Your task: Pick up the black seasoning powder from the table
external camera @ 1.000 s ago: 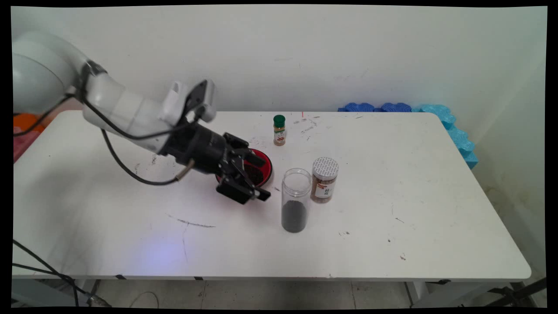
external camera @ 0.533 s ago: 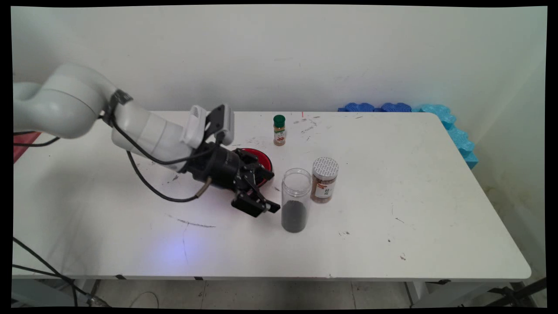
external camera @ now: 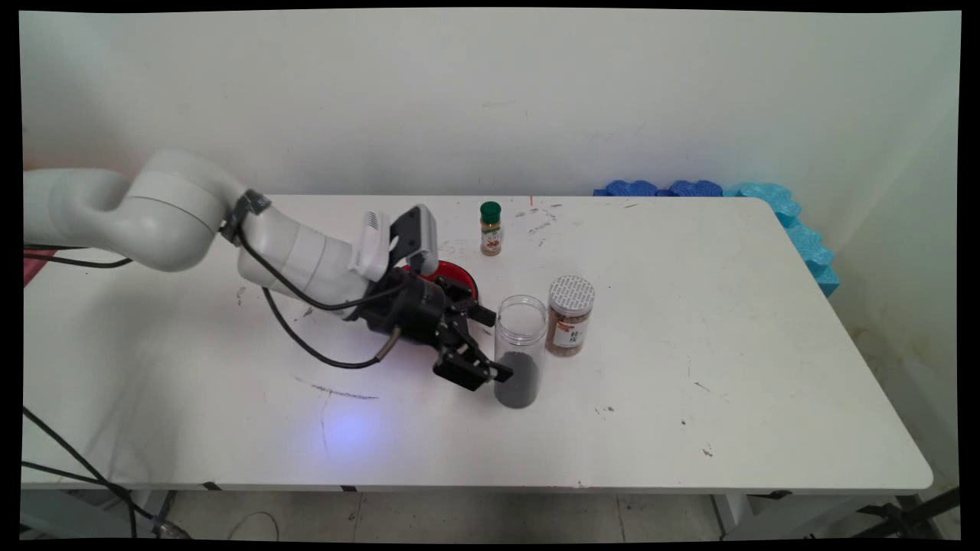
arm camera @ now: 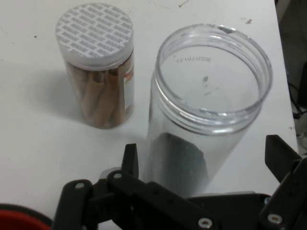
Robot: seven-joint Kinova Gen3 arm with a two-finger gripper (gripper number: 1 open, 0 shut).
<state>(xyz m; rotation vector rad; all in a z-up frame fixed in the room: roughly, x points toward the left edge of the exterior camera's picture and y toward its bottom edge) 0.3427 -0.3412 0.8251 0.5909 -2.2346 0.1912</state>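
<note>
A clear lidless jar (external camera: 520, 348) with a dark filling in its bottom third stands upright near the middle of the white table (external camera: 689, 428). My gripper (external camera: 496, 344) lies low and reaches it from the left, open. In the hand view the jar (arm camera: 211, 110) fills the gap, one fingertip (arm camera: 130, 160) on each side of its lower part, with no grip seen. Just behind the jar stands a jar of brown sticks with a silver lid (external camera: 570, 315) (arm camera: 99, 72).
A red dish (external camera: 453, 273) lies behind the gripper, mostly hidden by the hand. A small green-capped spice bottle (external camera: 490, 228) stands farther back. Blue foam pieces (external camera: 766, 203) line the table's far right corner. Black cables hang from the arm.
The arm has swung right and lower, carrying the open gripper from over the red dish to the clear jar's left side. The jars have not moved.
</note>
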